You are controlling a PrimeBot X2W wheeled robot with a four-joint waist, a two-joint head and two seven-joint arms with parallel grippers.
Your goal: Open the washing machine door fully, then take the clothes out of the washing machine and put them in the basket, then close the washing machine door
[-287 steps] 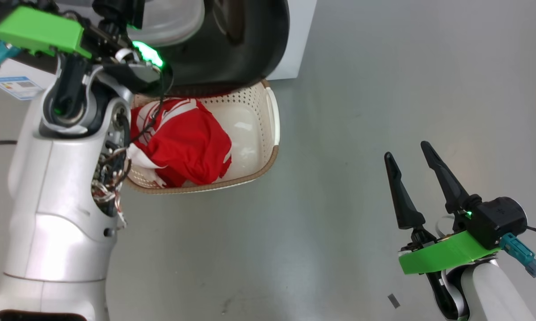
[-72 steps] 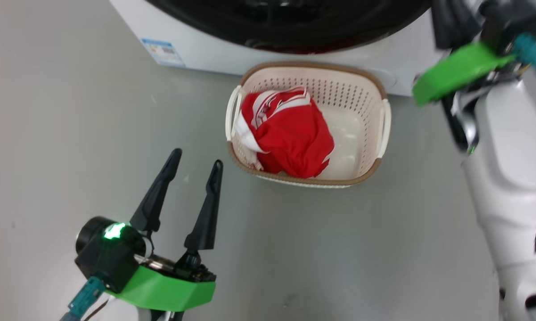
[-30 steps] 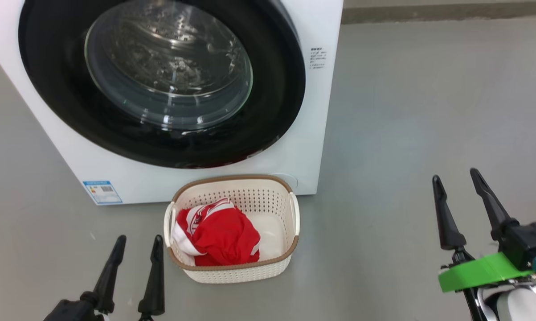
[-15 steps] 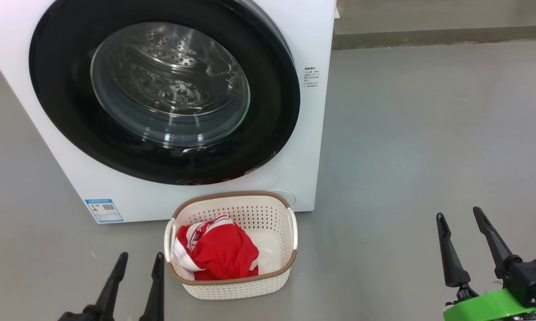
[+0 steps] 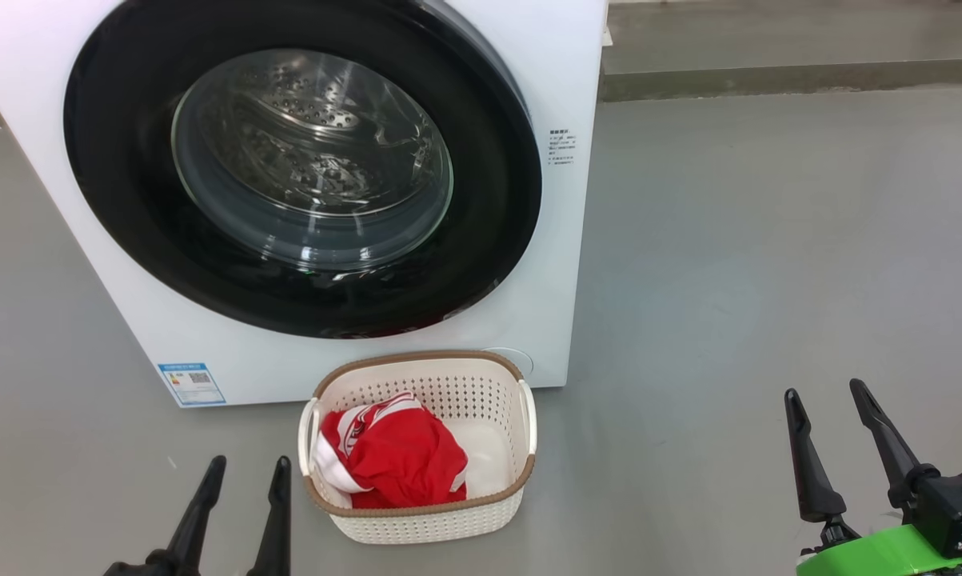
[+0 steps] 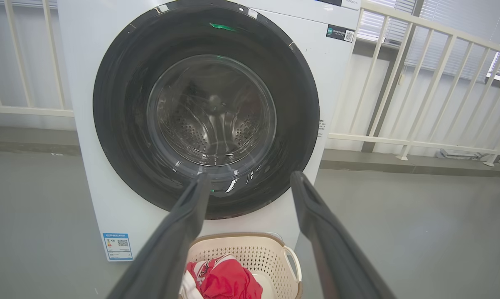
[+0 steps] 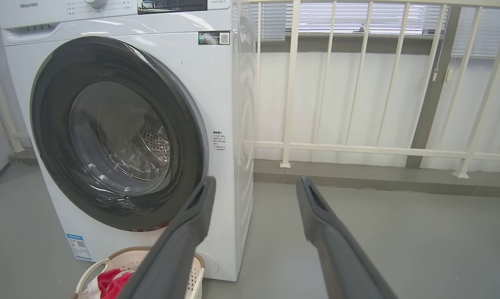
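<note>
Head view: washing machine door (image 5: 305, 168) is seen shut flush on the white washing machine (image 5: 564, 264); glossy black rim, bulged clear glass. Soft red/white clothes (image 5: 397, 456) are heaped in the cream perforated basket (image 5: 425, 524), set just in front, prob. for a short drop. Empty, the left gripper (image 5: 250, 462) & right gripper (image 5: 824, 390) are held spread wide, apart from all.

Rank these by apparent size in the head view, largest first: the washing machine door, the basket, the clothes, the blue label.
1. washing machine door
2. basket
3. clothes, bunched inside the basket
4. blue label
The gaps are clear, so no ties.
</note>
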